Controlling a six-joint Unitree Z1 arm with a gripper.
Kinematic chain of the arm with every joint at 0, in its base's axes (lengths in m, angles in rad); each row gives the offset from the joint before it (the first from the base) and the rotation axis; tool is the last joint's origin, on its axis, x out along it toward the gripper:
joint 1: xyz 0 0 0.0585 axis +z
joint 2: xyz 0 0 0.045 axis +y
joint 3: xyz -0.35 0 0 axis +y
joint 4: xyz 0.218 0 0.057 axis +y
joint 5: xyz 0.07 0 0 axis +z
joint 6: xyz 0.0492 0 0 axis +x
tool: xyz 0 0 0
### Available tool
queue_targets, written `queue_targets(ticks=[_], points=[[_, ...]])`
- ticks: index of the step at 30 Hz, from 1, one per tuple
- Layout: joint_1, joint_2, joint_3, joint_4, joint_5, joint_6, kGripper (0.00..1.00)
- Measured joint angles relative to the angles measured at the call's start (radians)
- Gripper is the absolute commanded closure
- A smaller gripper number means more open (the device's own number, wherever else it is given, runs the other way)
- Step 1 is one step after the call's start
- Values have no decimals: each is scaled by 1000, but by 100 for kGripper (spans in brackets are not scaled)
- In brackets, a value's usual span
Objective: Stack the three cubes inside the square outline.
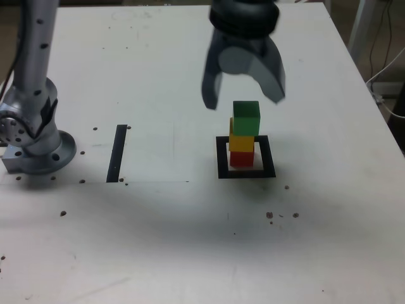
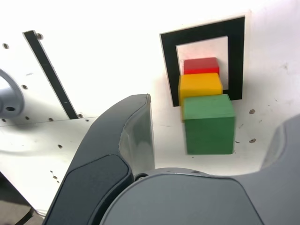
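White counter (image 1: 190, 240), matte and speckled with small dark holes, carrying everything here. Grey arm base (image 1: 31, 136) bolted down well off to the exterior view's left of the jaws. Dark grey gripper (image 1: 243, 95) hanging just above the stack, jaws spread wide and holding nothing, clear air showing between each jaw and the top block. Straight black strip (image 1: 117, 153) lying apart from the jaws, between base and stack, no part of the job. Black square outline (image 1: 221, 158) directly beneath the jaws, white inside. Red cube (image 1: 242, 158) sitting within that frame, yellow cube (image 1: 242, 142) on top of it, green cube (image 1: 246, 118) topmost and closest to the jaws, nudged slightly toward the exterior view's right of the yellow one yet resting flat. Step in hand, by the look of it: moving away from the last block, already let go, with stacking seemingly complete. Next move likely still calling for a straight lift away, jaws kept wide, no sideways brush against the slightly offset green block.
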State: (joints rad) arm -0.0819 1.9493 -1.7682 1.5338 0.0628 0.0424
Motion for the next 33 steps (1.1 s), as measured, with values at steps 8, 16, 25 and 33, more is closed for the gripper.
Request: queue_targets(ticks=[8, 16, 25, 33], points=[[26, -145, 201, -1, 17, -37, 0], [49, -277, 465, -51, 30, -62, 0], [50, -393, 743, -184, 19, -105, 0], [50, -396, 838, -285, -13, -106, 0]])
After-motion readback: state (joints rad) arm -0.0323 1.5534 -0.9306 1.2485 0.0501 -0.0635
